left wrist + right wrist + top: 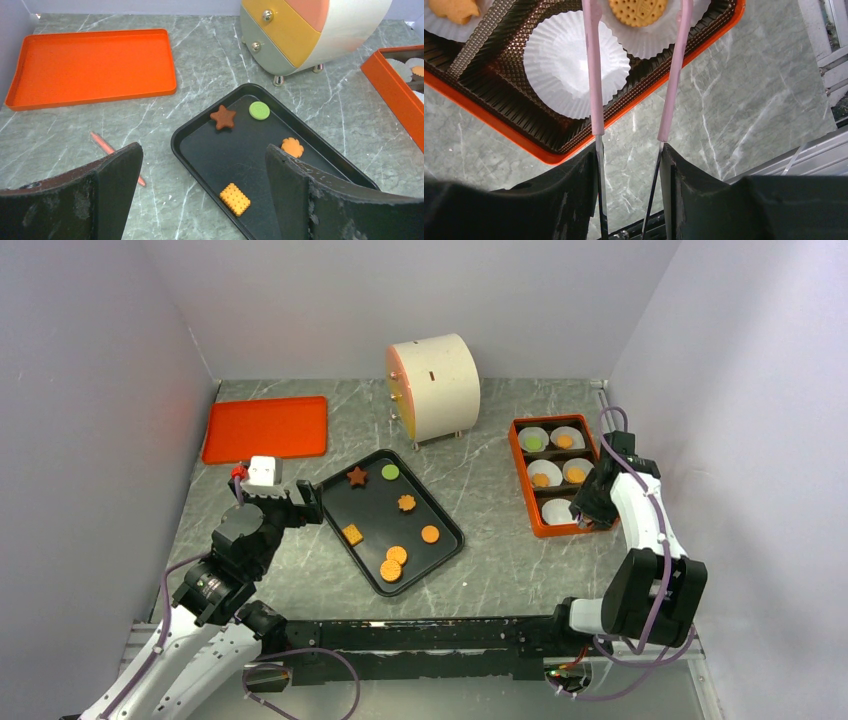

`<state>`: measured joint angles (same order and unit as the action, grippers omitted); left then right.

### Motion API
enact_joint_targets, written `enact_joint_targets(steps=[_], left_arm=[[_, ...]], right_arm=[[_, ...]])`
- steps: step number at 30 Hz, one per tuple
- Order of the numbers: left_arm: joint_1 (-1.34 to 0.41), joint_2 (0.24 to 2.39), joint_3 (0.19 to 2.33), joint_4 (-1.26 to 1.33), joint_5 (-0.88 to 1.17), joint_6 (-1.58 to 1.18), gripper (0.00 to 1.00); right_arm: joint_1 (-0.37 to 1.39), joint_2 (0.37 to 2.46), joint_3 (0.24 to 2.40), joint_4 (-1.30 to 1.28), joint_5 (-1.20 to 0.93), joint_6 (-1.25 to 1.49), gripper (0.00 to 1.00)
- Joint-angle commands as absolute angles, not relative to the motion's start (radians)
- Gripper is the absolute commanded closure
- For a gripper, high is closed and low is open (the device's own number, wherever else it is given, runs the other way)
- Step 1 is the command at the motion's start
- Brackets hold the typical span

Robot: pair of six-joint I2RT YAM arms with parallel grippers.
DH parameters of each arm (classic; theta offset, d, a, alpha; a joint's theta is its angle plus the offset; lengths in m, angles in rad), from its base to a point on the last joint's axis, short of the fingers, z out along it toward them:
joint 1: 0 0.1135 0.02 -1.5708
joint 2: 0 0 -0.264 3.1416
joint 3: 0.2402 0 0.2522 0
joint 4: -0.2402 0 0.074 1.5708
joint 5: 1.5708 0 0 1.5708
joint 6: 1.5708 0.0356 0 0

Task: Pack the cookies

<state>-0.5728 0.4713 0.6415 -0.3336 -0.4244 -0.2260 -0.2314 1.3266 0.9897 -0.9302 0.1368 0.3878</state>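
Tweezers of pink-sleeved metal (594,75), clamped in the right claw (629,155), straddle a round orange cookie (638,10) in the white paper liner (644,42) ahead, likely releasing it; left claw (202,152) gapes empty before unpacked cookies (223,117).

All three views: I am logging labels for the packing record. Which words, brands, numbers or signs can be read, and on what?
No readable text anywhere.
Round cookie: embossed marks at its centre, too blurred to read.
Black tray, orange box, drawer cabinet, pink tweezers: no print shows.
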Motion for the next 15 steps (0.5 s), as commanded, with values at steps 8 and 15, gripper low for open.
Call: enact_joint_targets(steps=[8,15], left_arm=[[-0.571,0.475,0.645,-0.306,-0.436,-0.210,0.04],[-0.552,0.477,0.649,-0.311,-0.427,-0.212,0.04]], right_arm=[[-0.199,1.227,1.043,-0.924,0.101,0.351,0.62],[-0.084,1.197,1.080,-0.927,0.062,0.334,0.66]])
